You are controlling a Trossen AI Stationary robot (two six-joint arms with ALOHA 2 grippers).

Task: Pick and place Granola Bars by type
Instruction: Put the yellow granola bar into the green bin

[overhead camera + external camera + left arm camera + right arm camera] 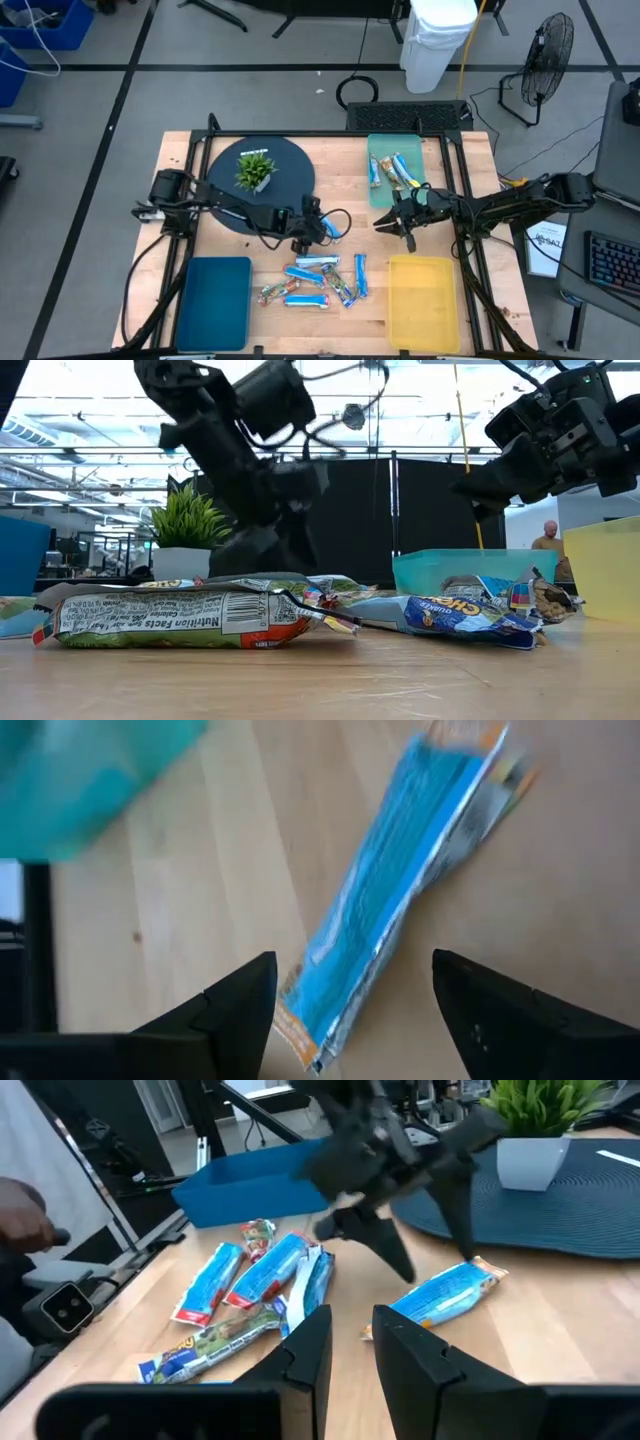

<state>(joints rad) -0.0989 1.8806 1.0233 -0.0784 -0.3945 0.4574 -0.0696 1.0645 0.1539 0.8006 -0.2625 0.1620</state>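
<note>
Partly cropped, blue granola bar [385,890] below spread left gripper [350,1010]

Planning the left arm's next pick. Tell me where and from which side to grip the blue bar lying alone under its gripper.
Grip the blue bar across its narrow middle, coming straight down from above: it lies flat and alone on the wood table. The left gripper hovers open over one crimped end, so shifting toward the bar's middle probably gives a surer hold.

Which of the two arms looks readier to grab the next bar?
The left gripper: its open jaws hang right over a shiny blue wrapped granola bar on the wood. The right gripper is further away.
</note>
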